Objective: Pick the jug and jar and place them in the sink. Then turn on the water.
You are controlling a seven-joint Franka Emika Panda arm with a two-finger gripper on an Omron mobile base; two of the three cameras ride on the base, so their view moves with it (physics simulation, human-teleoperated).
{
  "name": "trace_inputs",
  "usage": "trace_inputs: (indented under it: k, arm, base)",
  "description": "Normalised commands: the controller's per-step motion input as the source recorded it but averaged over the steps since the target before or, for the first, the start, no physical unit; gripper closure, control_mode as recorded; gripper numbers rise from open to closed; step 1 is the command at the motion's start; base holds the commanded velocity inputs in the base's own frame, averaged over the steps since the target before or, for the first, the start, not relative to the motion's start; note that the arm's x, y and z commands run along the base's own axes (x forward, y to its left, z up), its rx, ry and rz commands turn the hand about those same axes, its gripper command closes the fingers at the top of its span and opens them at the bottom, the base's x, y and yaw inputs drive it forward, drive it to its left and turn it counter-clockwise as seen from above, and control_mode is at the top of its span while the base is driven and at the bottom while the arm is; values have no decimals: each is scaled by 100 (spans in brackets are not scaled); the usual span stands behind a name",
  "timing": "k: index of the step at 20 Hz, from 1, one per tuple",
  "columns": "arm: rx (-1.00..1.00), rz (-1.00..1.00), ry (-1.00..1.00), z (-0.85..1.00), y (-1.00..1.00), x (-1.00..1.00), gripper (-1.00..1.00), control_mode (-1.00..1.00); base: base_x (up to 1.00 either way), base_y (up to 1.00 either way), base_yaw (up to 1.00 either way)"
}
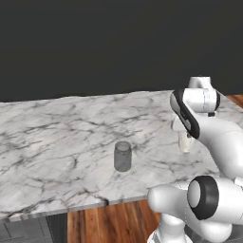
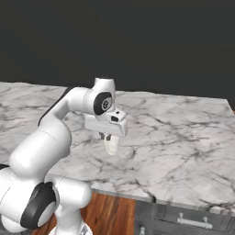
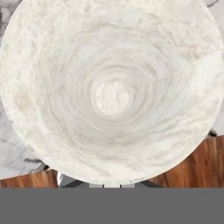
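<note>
Hand clamped on cream tapered jug, grey glassy jar, marble counter

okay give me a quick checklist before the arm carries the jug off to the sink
1. Gripper shut on jug: ok.
2. Jug off the counter: cannot tell, no view settles whether its base is clear of the marble.
3. Jug upright: ok, the hand view looks straight down into it.
4. Jar apart from the jug, still standing: ok.
5. Sink located: cannot tell.
</note>
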Motion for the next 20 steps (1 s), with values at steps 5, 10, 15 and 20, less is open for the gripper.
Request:
trace_inputs:
  k: [5, 10, 15, 20]
  arm:
    - [0, 0, 0, 0, 0, 0, 100, 100]
    - [0, 0, 0, 0, 0, 0, 100, 100]
    - [0, 0, 0, 0, 0, 0, 100, 100]
    - [0, 0, 0, 0, 0, 0, 100, 100]
  base:
    - [-32, -6, -7]
    - [-71, -44, -8]
    - [-63, -37, -25]
    - [-25, -7, -62]
